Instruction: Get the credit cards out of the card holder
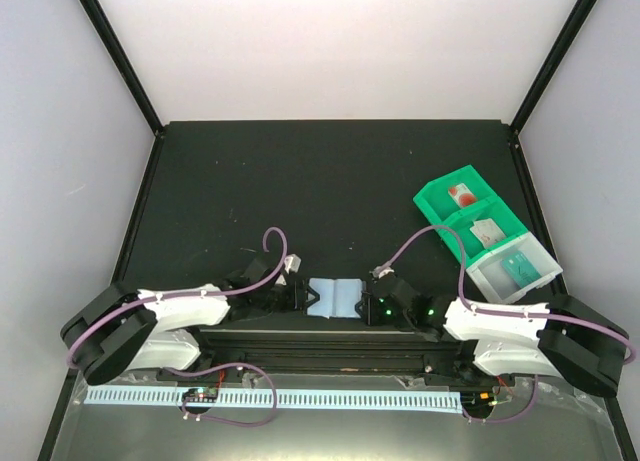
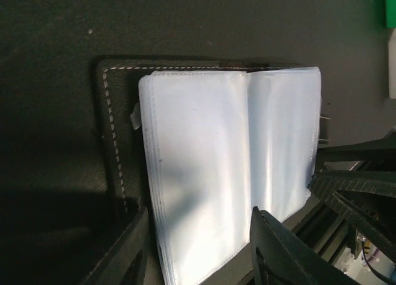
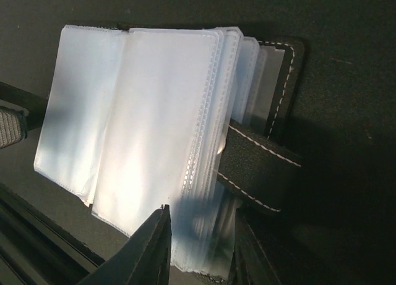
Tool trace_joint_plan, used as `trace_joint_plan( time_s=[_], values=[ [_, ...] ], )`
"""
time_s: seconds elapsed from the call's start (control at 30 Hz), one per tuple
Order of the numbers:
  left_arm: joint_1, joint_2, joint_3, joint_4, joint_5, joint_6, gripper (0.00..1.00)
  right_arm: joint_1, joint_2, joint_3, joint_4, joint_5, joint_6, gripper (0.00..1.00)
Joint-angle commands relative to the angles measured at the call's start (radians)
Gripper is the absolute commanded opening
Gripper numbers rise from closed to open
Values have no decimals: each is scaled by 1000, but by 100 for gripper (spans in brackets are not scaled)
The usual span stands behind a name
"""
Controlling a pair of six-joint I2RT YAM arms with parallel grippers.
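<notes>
Black card holder, snap tab visible only from right wrist; left end effector spread, right end effector indeterminate

You see the small black folding card holder covered in matt, finely grained leather-like material with pale stitching. Its clear plastic sleeves are smooth and glossy. The black table top is matt, and the green compartment tray is smooth plastic.
</notes>
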Motion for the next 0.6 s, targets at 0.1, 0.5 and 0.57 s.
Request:
trace_joint_plan(
  time_s=[0.1, 0.5, 0.57],
  values=[
    [3, 29, -16, 115, 55, -42, 41, 7, 40, 16, 58, -13, -5, 29],
    [1, -2, -49, 212, 94, -94, 16, 7, 65, -8, 110, -24, -3, 24],
    [-3, 5, -59, 282, 117, -122, 7, 7, 75, -14, 124, -30, 1, 24]
  ],
)
